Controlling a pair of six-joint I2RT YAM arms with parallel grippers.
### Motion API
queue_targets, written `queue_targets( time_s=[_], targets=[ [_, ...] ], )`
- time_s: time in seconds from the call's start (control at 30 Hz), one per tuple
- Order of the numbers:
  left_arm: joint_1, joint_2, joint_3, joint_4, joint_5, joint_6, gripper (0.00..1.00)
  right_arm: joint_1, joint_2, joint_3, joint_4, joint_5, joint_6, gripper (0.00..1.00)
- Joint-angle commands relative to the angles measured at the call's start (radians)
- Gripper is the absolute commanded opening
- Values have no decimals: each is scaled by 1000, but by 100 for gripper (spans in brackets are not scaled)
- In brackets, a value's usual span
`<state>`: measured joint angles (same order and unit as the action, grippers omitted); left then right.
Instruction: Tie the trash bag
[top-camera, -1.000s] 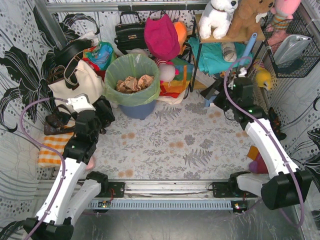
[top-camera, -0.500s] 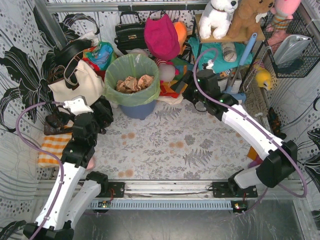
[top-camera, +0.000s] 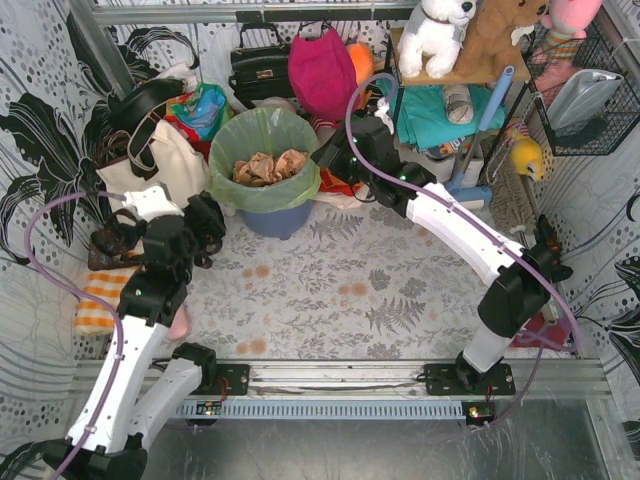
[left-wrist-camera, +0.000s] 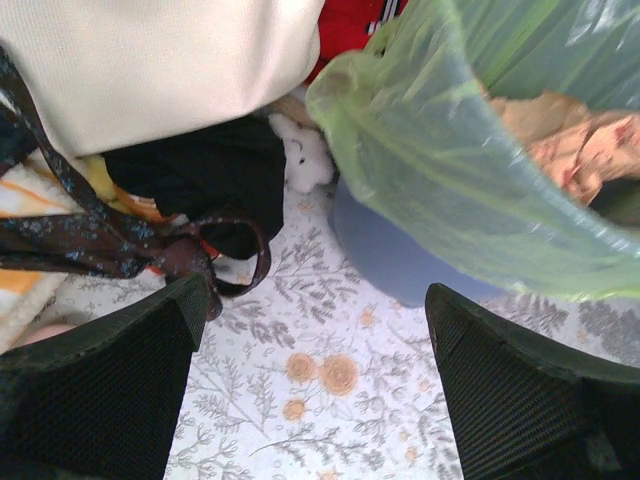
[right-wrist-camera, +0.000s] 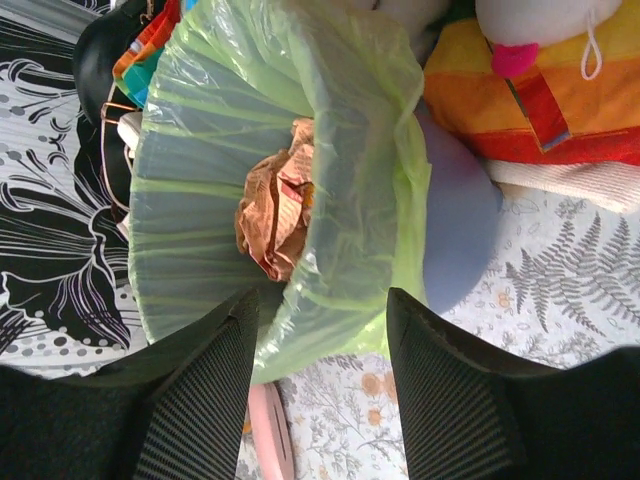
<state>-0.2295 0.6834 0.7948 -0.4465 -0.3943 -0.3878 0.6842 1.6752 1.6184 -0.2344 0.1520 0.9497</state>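
Note:
The trash bag (top-camera: 265, 150) is thin light-green plastic lining a blue-grey bin (top-camera: 278, 218), its rim folded over the bin's edge and crumpled brown paper (top-camera: 265, 166) inside. My right gripper (top-camera: 335, 157) hovers at the bag's right rim. In the right wrist view the right gripper (right-wrist-camera: 320, 312) is open, and the folded rim of the trash bag (right-wrist-camera: 350, 230) lies in line with the gap, not pinched. My left gripper (top-camera: 207, 224) stands wide open left of the bin, high over the floral cloth. In the left wrist view the left gripper (left-wrist-camera: 310, 380) holds nothing and the trash bag (left-wrist-camera: 450, 170) is ahead to the right.
A cream tote bag (top-camera: 150, 165) with dark straps leans left of the bin. Black handbag (top-camera: 258, 68), magenta bag (top-camera: 322, 72) and colourful cloth (top-camera: 350, 160) crowd behind and right of it. A shelf with plush toys (top-camera: 440, 35) stands at the back right. A pink oblong thing lies in front and to the left of the bin.
My right arm has swung left from the shelf to the bag's right rim, its jaws narrowing. The left gripper has barely moved, still wide open.

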Motion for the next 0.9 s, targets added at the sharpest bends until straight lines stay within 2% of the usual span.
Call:
queue_targets(
  time_s=[0.0,0.13,0.47,0.6,0.87],
  targets=[
    [-5,100,196,-76,-17,-71,98,2,59,97,-36,30,-20,53],
    [-7,220,391,-150,27,-84,98,2,116,203,-94,35,-46,51],
    [19,585,842,-374,75,-1,98,2,232,413,-250,80,-166,48],
    [85,676,922,-393,169,11,100,2,321,565,-391,117,-265,48],
    [160,766,953,-341,279,26,91,2,479,855,-558,126,-395,49]
  ],
)
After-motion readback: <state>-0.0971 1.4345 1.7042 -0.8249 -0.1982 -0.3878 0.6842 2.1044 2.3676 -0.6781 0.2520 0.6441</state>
